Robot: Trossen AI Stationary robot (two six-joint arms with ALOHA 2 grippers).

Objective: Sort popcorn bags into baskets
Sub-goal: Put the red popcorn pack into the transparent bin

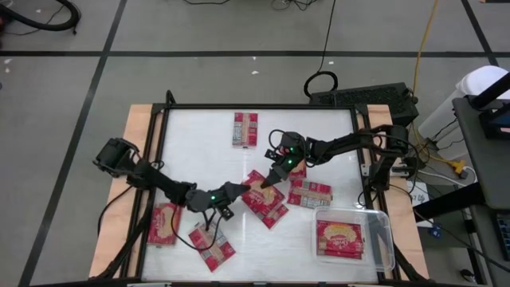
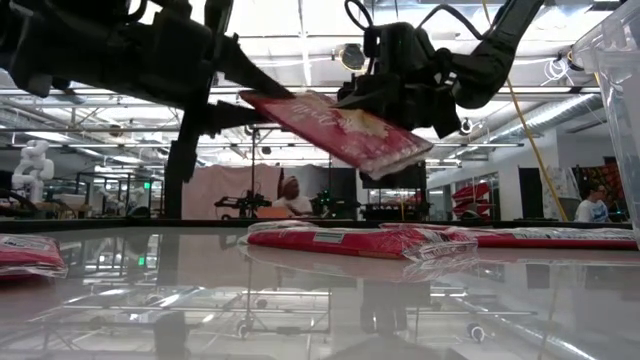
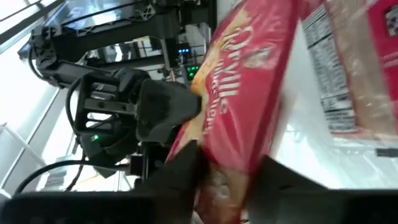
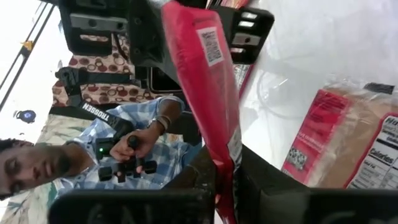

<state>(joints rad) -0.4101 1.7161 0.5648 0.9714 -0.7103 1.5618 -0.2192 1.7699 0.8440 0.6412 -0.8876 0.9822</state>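
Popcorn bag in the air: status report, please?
Both grippers, left and right, shut on one raised popcorn bag. Basket holds at least two bags. Path clear.

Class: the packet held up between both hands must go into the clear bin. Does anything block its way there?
Nothing visible does. The packet hangs above the table; other packets lie flat below its path to the bin, whose top is open.

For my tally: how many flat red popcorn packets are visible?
9 packets: one at high view's top, one lifted mid-table, three beneath or beside it, two lower left, two inside the clear bin. Overlaps may hide more.
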